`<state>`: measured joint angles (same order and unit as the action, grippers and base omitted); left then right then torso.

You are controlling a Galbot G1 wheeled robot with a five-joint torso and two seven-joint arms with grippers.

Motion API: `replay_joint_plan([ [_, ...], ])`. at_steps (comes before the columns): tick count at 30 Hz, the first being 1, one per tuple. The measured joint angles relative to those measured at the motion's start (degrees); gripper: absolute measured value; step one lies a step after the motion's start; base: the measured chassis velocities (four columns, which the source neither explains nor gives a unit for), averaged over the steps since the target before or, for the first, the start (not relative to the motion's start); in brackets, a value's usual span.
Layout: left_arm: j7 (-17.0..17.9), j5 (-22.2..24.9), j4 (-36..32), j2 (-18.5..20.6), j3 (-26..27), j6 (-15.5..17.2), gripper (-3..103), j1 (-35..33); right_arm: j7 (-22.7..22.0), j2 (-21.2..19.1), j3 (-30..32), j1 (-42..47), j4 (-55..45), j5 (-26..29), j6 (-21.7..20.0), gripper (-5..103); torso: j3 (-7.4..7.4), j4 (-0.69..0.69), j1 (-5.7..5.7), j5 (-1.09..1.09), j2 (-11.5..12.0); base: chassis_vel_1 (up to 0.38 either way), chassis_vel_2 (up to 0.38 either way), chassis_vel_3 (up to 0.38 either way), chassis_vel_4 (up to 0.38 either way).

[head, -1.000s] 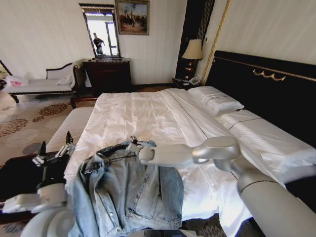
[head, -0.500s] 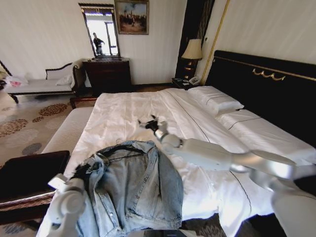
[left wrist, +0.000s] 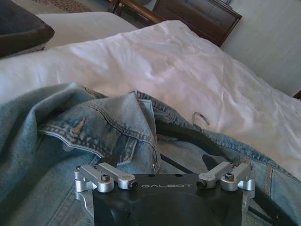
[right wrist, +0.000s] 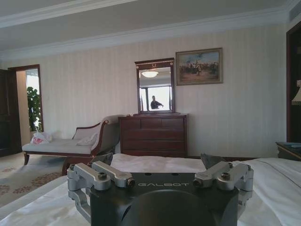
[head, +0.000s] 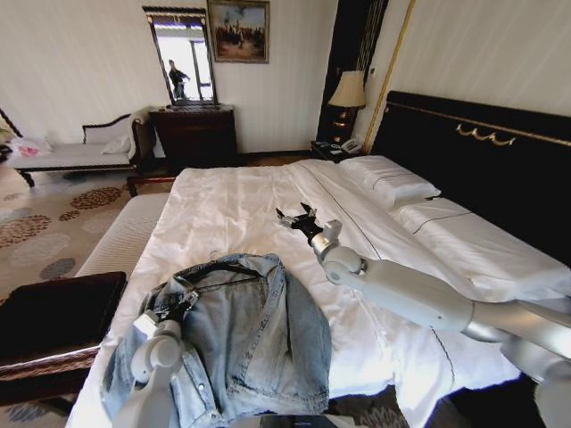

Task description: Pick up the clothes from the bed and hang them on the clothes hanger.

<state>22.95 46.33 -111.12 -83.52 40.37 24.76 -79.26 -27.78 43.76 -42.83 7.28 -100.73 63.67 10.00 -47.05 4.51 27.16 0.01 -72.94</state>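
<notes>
The light blue denim clothes (head: pixel 250 348) lie spread at the foot of the bed (head: pixel 232 201), collar toward the far wall. The black clothes hanger (head: pixel 223 268) sits inside the collar; in the left wrist view its bar (left wrist: pixel 186 136) crosses the neck opening and its wire hook (left wrist: pixel 201 117) rests on the sheet. My left gripper (head: pixel 178 301) hovers open just over the jacket's left shoulder, close to the collar (left wrist: pixel 141 117). My right gripper (head: pixel 297 214) is open above bare sheet beyond the jacket, holding nothing, and faces the far wall (right wrist: pixel 157 160).
A black padded bench (head: pixel 53 312) stands left of the bed's foot, with a white bench (head: pixel 125 232) beyond it. Pillows (head: pixel 393 183) and the black headboard (head: pixel 482 152) are at right. A dresser with a mirror (head: pixel 196 134) and a daybed (head: pixel 80 152) line the far wall.
My left arm swung from above the black bench onto the jacket's left shoulder. My right arm left the jacket's collar and stretched out over the middle of the bed.
</notes>
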Motion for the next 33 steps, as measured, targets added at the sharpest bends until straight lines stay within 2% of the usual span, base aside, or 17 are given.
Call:
replay_joint_plan([
  [5, 0.78, 0.19, 1.09, -0.29, -0.34, 0.97, 102, 0.71, -0.22, -1.56, 0.54, 0.61, -0.31, -0.31, -0.26, 100, 0.0, -0.01, 0.01, 0.0, 0.0, 0.0, 0.0, 0.0, 0.0],
  [9, 1.44, 2.41, 1.9, -0.26, -0.04, 2.35, 94, 1.4, -0.74, -2.48, 0.61, 1.0, -0.31, -0.86, -0.57, 100, 0.0, 0.0, 0.0, -0.01, 0.0, 0.0, 0.0, 0.0, 0.0],
  [11, 2.13, 4.39, 2.68, -0.05, 0.36, 3.91, 84, 2.32, -0.91, -2.76, 0.6, 1.32, -0.25, -1.34, -0.64, 100, 0.0, 0.0, 0.0, -0.01, 0.0, 0.0, 0.0, 0.0, 0.0],
  [12, 2.13, 4.39, 2.68, -0.05, 0.36, 3.91, 84, 2.32, -0.91, -2.76, 0.6, 1.32, -0.25, -1.34, -0.64, 100, 0.0, 0.0, 0.0, -0.01, 0.0, 0.0, 0.0, 0.0, 0.0],
  [15, 3.24, 6.98, 4.0, 0.35, 1.04, 5.76, 68, 3.8, -1.36, -2.82, 0.32, 1.42, -0.24, -1.67, -0.69, 100, 0.0, 0.0, 0.01, -0.01, 0.0, 0.0, 0.0, 0.0, 0.0],
  [17, 3.63, 8.03, 4.22, 0.46, 1.24, 6.16, 68, 4.13, -1.53, -2.8, 0.21, 1.42, -0.21, -1.72, -0.7, 100, 0.0, -0.01, 0.01, -0.01, 0.0, 0.0, 0.0, 0.0, 0.0],
  [19, 4.33, 10.53, 4.35, 0.6, 1.67, 7.06, 57, 4.57, -1.9, -2.76, -0.17, 1.33, -0.08, -1.95, -0.71, 100, 0.0, 0.0, 0.01, -0.01, 0.0, 0.0, 0.0, 0.0, 0.0],
  [20, 4.4, 11.31, 4.42, 0.64, 1.81, 7.23, 52, 4.68, -2.0, -2.77, -0.28, 1.3, -0.03, -2.0, -0.71, 100, 0.0, -0.01, 0.01, -0.01, 0.0, 0.0, 0.0, 0.0, 0.0],
  [21, 4.4, 11.31, 4.42, 0.64, 1.81, 7.23, 52, 4.68, -2.0, -2.77, -0.28, 1.3, -0.03, -2.0, -0.71, 100, 0.0, -0.01, 0.01, -0.01, 0.0, 0.0, 0.0, 0.0, 0.0],
  [24, 3.9, 13.04, 4.55, 0.89, 2.0, 7.36, 36, 4.68, -2.43, -2.75, -0.71, 1.32, 0.25, -2.34, -0.74, 100, 0.0, 0.0, 0.01, -0.01, 0.0, 0.0, 0.0, 0.0, 0.0],
  [25, 3.9, 13.04, 4.55, 0.89, 2.0, 7.36, 36, 4.68, -2.43, -2.75, -0.71, 1.32, 0.25, -2.34, -0.74, 100, 0.0, 0.0, 0.01, -0.01, 0.0, 0.0, 0.0, 0.0, 0.0],
  [27, 3.19, 13.75, 4.6, 1.07, 2.11, 7.31, 25, 4.66, -2.69, -2.56, -0.99, 1.33, 0.55, -2.63, -0.74, 100, 0.0, -0.01, 0.01, -0.01, 0.0, 0.0, 0.0, 0.0, 0.0],
  [29, 3.01, 14.09, 4.69, 1.14, 2.18, 7.27, 25, 4.71, -2.79, -2.46, -1.07, 1.33, 0.64, -2.69, -0.74, 100, 0.0, -0.01, 0.01, -0.01, 0.0, 0.0, 0.0, 0.0, 0.0],
  [33, 2.55, 16.43, 4.91, 1.47, 2.49, 7.13, 3, 5.21, -3.32, -1.73, -1.61, 1.19, 1.46, -3.04, -0.73, 100, 0.0, 0.0, 0.01, -0.02, 0.0, 0.0, 0.0, 0.0, 0.0],
])
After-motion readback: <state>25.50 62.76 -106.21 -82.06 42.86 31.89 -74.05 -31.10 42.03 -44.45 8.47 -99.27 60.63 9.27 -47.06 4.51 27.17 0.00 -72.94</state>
